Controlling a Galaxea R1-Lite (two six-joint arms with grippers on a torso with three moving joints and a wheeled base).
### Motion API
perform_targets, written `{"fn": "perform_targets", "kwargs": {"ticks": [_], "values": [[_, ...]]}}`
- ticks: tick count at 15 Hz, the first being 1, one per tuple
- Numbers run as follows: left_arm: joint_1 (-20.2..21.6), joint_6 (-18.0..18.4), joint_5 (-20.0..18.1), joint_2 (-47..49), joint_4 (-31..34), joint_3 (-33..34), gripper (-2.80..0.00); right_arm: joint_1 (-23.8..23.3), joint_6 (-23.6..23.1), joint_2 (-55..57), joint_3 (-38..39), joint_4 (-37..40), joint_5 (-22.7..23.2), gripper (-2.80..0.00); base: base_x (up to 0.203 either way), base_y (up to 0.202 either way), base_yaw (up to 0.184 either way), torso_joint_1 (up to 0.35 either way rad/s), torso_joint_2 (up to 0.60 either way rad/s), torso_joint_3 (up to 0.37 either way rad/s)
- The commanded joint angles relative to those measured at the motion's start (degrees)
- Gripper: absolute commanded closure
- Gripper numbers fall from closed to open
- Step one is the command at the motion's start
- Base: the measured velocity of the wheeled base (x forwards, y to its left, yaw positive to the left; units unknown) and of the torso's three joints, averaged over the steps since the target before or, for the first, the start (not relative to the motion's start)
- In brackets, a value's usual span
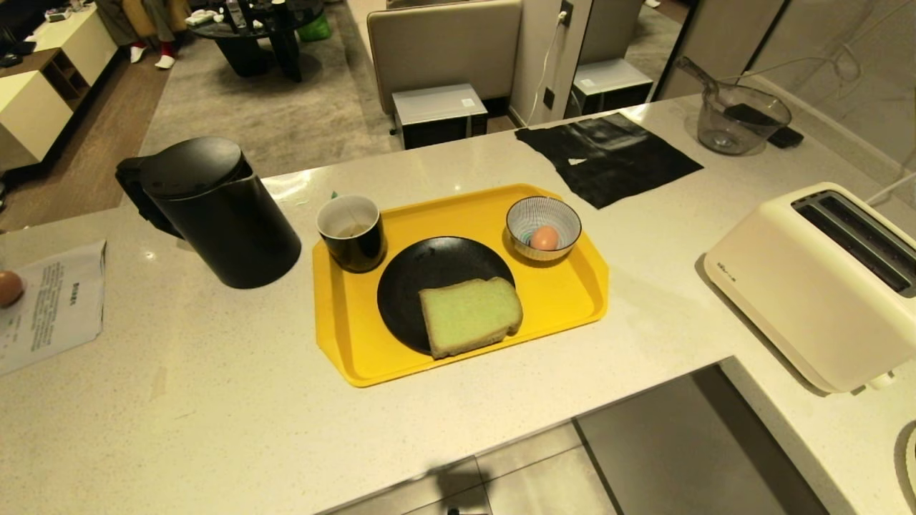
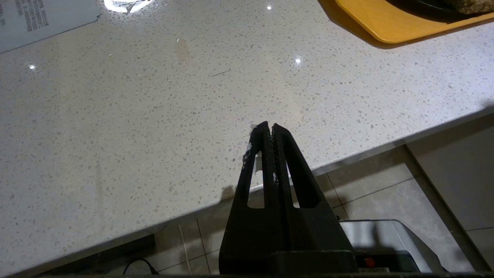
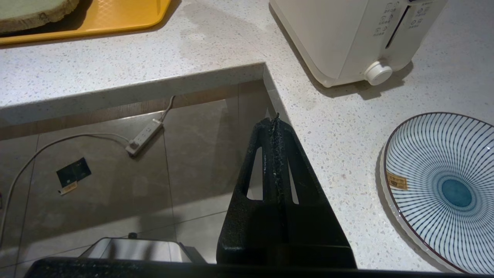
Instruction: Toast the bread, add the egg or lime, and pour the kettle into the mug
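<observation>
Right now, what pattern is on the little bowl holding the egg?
Fine blue-and-white radiating stripes on the bowl, clearest in the head view; the egg sits inside.

Bread (image 1: pixel 470 315): green-faced slice, flat, frame centre. Egg (image 1: pixel 544 237): light brown, centre right. Second egg (image 1: pixel 8 287): left edge. Kettle (image 1: pixel 213 209): matte black, upright, lidded, left. Mug (image 1: pixel 351 232): black, upright, centre.

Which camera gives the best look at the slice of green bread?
The head view: the thick pale green bread slice shows whole on the round black plate. The right wrist view catches only its crusty edge; the left wrist view only a corner.
</observation>
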Motion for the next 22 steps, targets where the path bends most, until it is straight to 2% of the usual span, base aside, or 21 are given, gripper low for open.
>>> {"fn": "perform_targets", "kwargs": {"ticks": [1, 15, 22], "values": [[0.02, -0.01, 0.00, 0.13, 0.00, 0.09, 0.00, 0.02, -0.02, 0.01, 1.58, -0.03, 0.00, 0.00, 0.000, 0.000, 0.000, 0.000, 0.00, 0.000], [0.02, -0.01, 0.00, 0.13, 0.00, 0.00, 0.00, 0.02, -0.02, 0.01, 1.49, 0.06, -0.18, 0.00, 0.000, 0.000, 0.000, 0.000, 0.00, 0.000], [0.02, -0.01, 0.00, 0.13, 0.00, 0.09, 0.00, 0.02, 1.91, 0.01, 1.58, -0.03, -1.31, 0.00, 0.000, 0.000, 0.000, 0.000, 0.00, 0.000]]}}
